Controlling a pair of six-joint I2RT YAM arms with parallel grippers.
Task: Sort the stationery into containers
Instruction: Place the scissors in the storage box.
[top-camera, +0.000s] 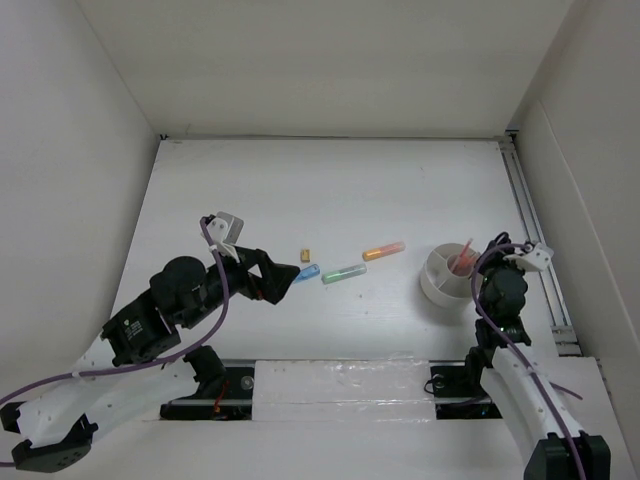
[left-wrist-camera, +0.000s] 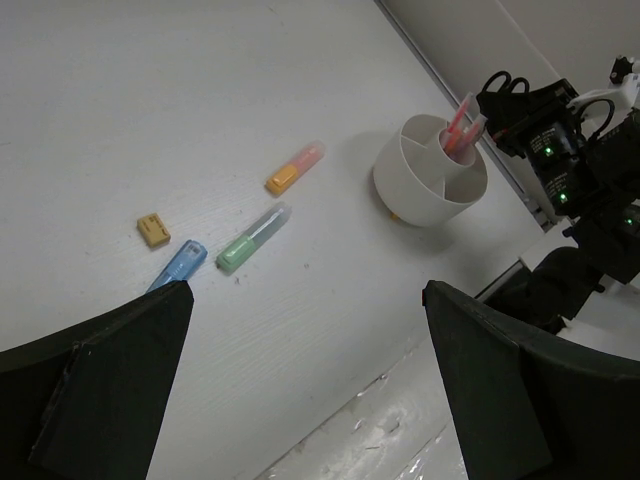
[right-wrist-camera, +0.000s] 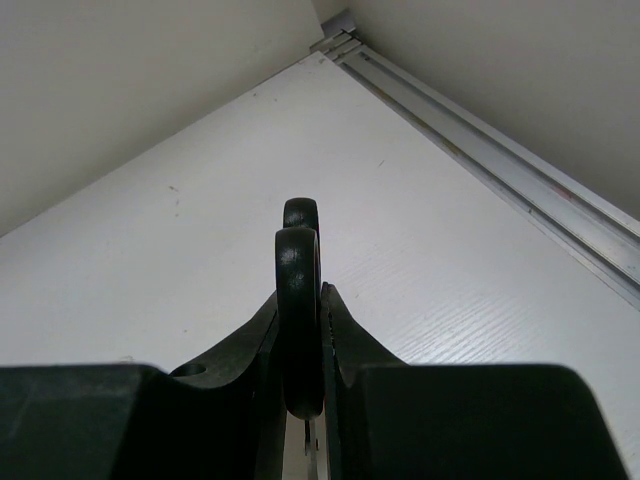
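My left gripper (top-camera: 285, 278) is open and empty, high over the table, its jaws wide apart (left-wrist-camera: 306, 290). The blue marker (top-camera: 308, 272) lies just off its tip (left-wrist-camera: 180, 266). Beyond are the tiny yellow block (top-camera: 305, 256) (left-wrist-camera: 153, 229), the green marker (top-camera: 344, 273) (left-wrist-camera: 252, 238) and the orange marker (top-camera: 383, 250) (left-wrist-camera: 294, 168). The white divided cup (top-camera: 436, 284) (left-wrist-camera: 430, 185) holds thin pens (top-camera: 462, 258) (left-wrist-camera: 460, 128). My right gripper (top-camera: 496, 258) (right-wrist-camera: 318, 330) is shut on the black-handled scissors (right-wrist-camera: 299, 300), handle loops up (left-wrist-camera: 505, 83), beside the cup's right rim.
An aluminium rail (top-camera: 530, 230) (right-wrist-camera: 520, 180) runs along the table's right edge beside the white side wall. White walls enclose the table on the left, back and right. The right arm (left-wrist-camera: 575, 160) stands right of the cup.
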